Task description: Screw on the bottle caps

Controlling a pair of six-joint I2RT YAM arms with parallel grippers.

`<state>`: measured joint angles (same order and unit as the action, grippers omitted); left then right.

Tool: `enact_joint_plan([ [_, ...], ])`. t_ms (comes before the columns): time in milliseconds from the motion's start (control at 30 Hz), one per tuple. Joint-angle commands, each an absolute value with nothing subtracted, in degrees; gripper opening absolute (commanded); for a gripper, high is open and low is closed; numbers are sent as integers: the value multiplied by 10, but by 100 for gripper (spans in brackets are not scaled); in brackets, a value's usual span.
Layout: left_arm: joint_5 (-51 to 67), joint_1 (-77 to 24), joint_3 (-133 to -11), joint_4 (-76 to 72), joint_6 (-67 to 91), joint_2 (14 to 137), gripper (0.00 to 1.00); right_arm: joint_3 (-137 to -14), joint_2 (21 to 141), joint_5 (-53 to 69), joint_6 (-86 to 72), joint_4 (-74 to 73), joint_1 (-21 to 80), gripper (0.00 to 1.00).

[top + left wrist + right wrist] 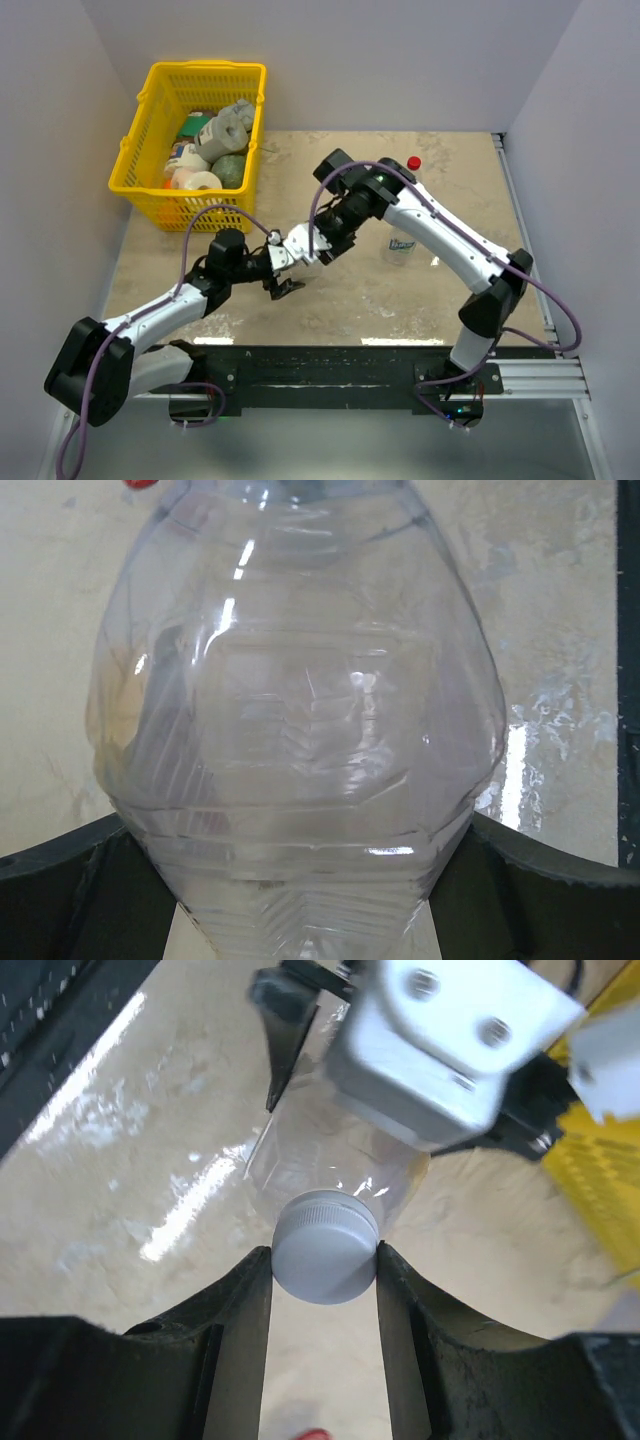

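Left end effector (pixel 310 900) clamps clear bottle (pixel 300 730); right end effector (pixel 325 1265) pinches its cap (pixel 325 1240). Glossy beige worktop (pixel 460 190), white walls (pixel 400 60).

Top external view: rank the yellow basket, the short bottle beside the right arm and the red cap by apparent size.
1. yellow basket, clearly largest.
2. short bottle.
3. red cap, smallest.
The gaps are wide, so nearness to the camera does not upset the order.
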<state>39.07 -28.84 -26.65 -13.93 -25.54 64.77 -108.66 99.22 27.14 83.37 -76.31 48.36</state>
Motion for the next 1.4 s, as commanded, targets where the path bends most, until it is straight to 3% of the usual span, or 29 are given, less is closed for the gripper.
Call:
enact_joint_plan([
  [0, 263, -293, -272, -341, -196, 634, 0, -1114, 1048, 385, 524, -813, 438, 0],
  [233, 130, -322, -261, -420, -230, 646, 0, -1058, 1075, 386, 271, -766, 391, 0],
  [567, 33, -337, -253, -396, -209, 651, 0, -1041, 1072, 377, 97, -726, 375, 0],
  [600, 31, -337, -256, -391, -210, 652, 0, -1052, 1084, 370, 92, -731, 373, 24],
  [667, 36, -337, -262, -369, -208, 654, 0, -1120, 1101, 371, 112, -748, 365, 44],
  [700, 44, -336, -265, -358, -209, 654, 0, -1154, 1106, 374, 123, -760, 346, 62],
  [800, 74, -336, -263, -325, -207, 649, 0, -1329, 1138, 401, 153, -795, 304, 74],
  [900, 117, -336, -261, -294, -209, 643, 0, -1413, 1130, 428, 184, -790, 280, 79],
  [1000, 189, -331, -262, -266, -222, 636, 0, -1353, 1064, 444, 284, -773, 275, 77],
  [1033, 213, -329, -265, -254, -225, 634, 0, -1328, 1043, 449, 406, -780, 274, 76],
  [1233, 346, -324, -326, -149, -234, 641, 0, -1031, 805, 327, 838, -738, 363, 71],
  [1367, 405, -323, -373, -75, -272, 659, 0, -851, 701, 310, 989, -636, 390, 73],
])
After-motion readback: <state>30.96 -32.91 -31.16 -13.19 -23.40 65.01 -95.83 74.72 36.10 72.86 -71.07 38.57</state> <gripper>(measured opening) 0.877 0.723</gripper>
